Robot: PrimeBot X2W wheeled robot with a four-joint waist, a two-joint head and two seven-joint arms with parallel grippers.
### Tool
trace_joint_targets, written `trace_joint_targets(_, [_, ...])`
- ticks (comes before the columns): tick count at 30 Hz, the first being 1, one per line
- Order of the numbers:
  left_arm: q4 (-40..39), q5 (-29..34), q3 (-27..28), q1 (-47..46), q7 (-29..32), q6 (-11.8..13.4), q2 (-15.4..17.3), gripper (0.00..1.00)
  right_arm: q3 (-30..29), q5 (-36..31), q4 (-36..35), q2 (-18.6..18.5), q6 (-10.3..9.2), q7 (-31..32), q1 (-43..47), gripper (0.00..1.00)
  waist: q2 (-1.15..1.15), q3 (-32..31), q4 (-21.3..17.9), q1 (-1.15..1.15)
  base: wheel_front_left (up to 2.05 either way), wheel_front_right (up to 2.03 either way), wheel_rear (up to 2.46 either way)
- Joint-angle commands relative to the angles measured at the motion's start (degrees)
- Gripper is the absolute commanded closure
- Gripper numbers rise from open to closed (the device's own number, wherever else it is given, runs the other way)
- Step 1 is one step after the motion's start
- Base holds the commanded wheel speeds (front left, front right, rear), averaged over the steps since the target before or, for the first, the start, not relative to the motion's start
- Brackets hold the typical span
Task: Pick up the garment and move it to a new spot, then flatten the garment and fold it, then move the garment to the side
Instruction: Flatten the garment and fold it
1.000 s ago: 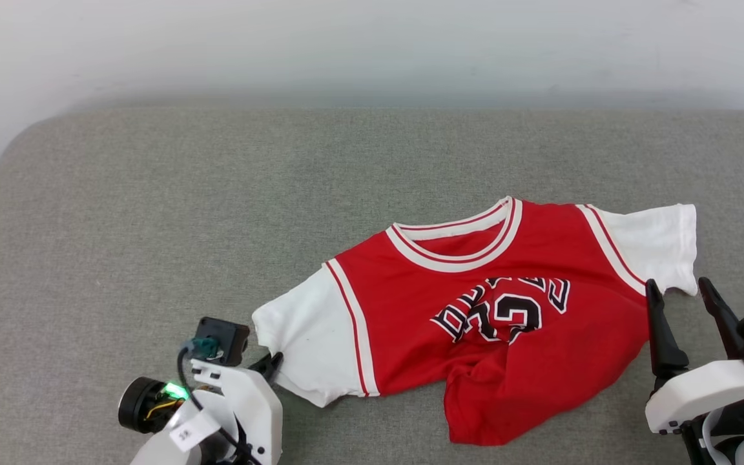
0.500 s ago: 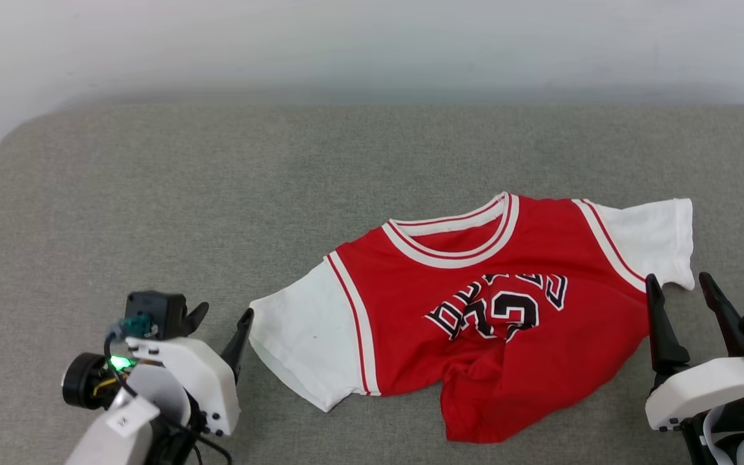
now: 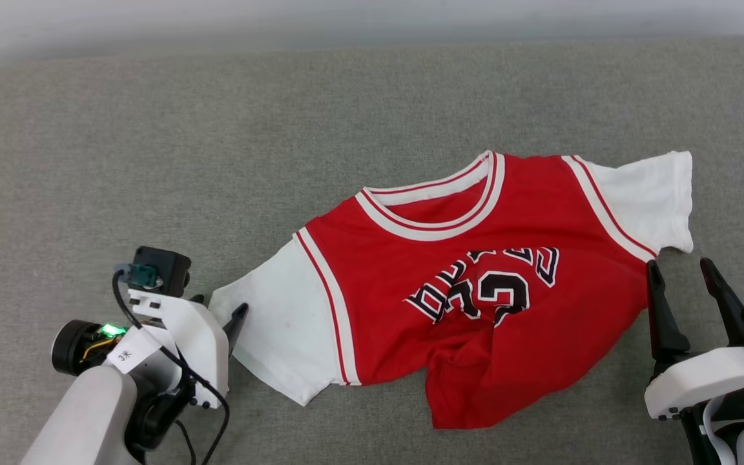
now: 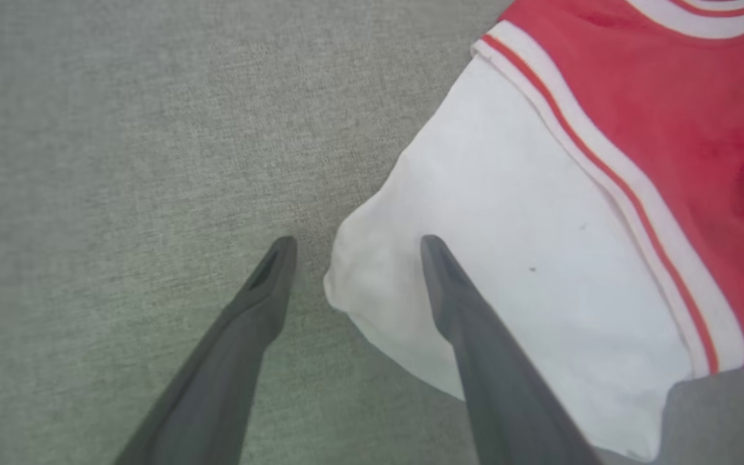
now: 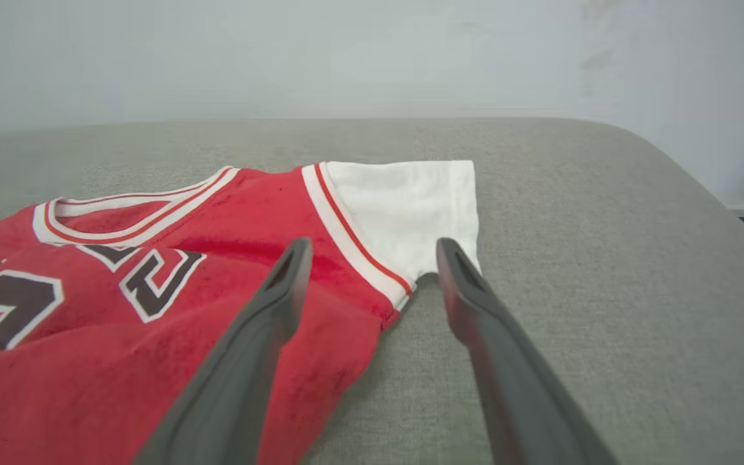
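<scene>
Left gripper (image 4: pixel 357 242) has just let go! Its jaws stand wide, straddling the white sleeve (image 4: pixel 507 258) edge. The red basketball-jersey T-shirt with white sleeves (image 3: pixel 378 290) lies face-up on the grey fabric surface (image 3: pixel 152 161), hem bunched. Right gripper (image 3: pixel 680 265) is wide and empty. Flattening looks next.

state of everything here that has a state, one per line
garment: lying front up, unfolded, sleeves spread, lower part bunched and wrinkled
left gripper: open, fingers straddling the garment's edge, gripping nothing
right gripper: open, beside the garment's other side, holding nothing
</scene>
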Motion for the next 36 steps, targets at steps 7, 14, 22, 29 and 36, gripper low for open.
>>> trace_joint_targets(7, [4.9, 1.5, -2.1, 0.4, 2.6, 1.4, -0.2, 0.0, -0.2, -0.2, -0.3, 0.3, -0.06, -0.6, -1.0, 0.0, 0.0, 2.1, -1.3, 0.0, 0.0, 0.0, 0.0])
trace_joint_targets(14, [5.9, 1.8, -1.2, 0.2, -0.1, 2.5, -0.1, 1.0, -0.5, -0.5, 0.2, 0.2, -0.06, -0.2, -1.0, 0.0, 0.0, 0.8, -1.3, 0.0, 0.0, 0.0, 0.0])
trace_joint_targets(22, [0.7, 4.0, 3.2, -1.3, -10.0, 5.4, 2.2, 1.0, 1.6, 0.2, 0.6, -1.1, -0.06, 4.3, 0.1, 0.0, 0.0, -3.1, -1.0, 0.0, 0.0, 0.0, 0.0])
trace_joint_targets(29, [-10.0, 2.4, 3.4, 1.7, -9.8, 3.7, 4.0, 1.0, 3.3, 1.5, -1.8, -5.1, -0.06, 21.6, -0.4, 0.0, 0.0, -3.1, 0.4, 0.0, 0.0, 0.0, 0.0])
trace_joint_targets(36, [-20.5, 0.6, 2.3, 5.2, -6.0, 3.7, 4.7, 1.0, 2.9, 5.8, -6.1, -12.4, -0.06, 41.8, -9.6, 0.0, 0.0, 0.8, 3.4, 0.0, 0.0, 0.0, 0.0])
